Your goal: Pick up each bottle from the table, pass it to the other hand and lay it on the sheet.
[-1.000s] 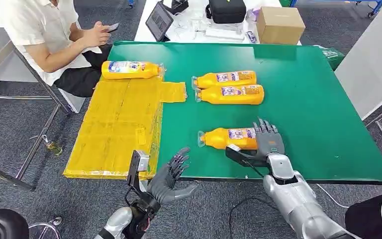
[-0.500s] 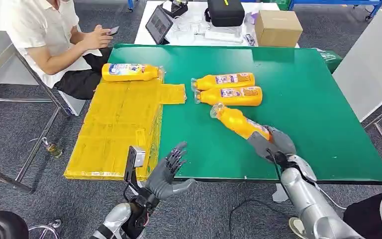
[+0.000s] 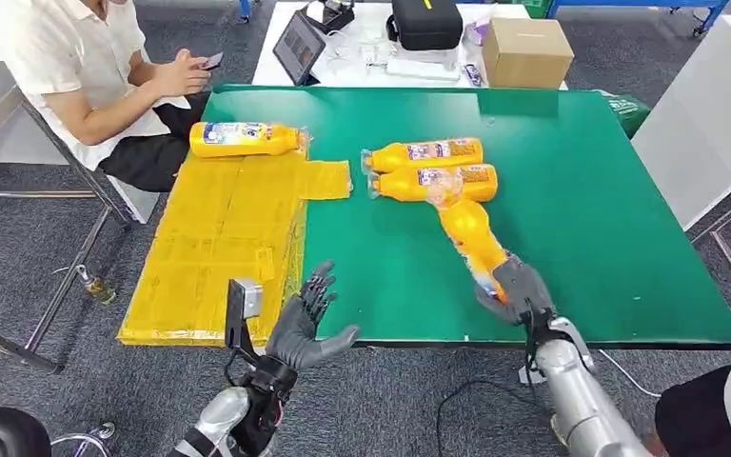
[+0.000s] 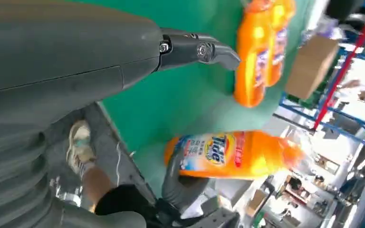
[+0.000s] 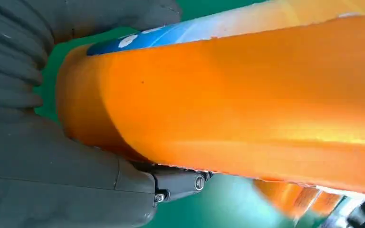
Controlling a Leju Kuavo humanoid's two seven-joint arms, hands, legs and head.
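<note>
My right hand [image 3: 517, 288] grips the base end of an orange bottle [image 3: 473, 238], raised off the green table [image 3: 590, 200] with its clear cap pointing up and away; the same held bottle [image 5: 247, 90] is close against that hand's wrist camera, and the left wrist view catches the held bottle [image 4: 228, 154] too. Two more orange bottles [image 3: 428, 168] lie side by side mid-table. A fourth bottle [image 3: 244, 139] lies along the far edge of the yellow sheet [image 3: 219, 238]. My left hand [image 3: 303, 322] hovers open, fingers spread, at the table's near edge beside the sheet.
A seated person [image 3: 95, 76] in a white shirt holds a phone at the far left. Behind the green table a white table carries a tablet [image 3: 298, 46], a black case [image 3: 426, 21] and a cardboard box [image 3: 525, 51]. A metal frame [image 3: 48, 190] stands left of the sheet.
My right hand closed on the nearest bottle, lifted it off the table and swung its cap end upward and away. My left hand drifted slightly left and stayed open.
</note>
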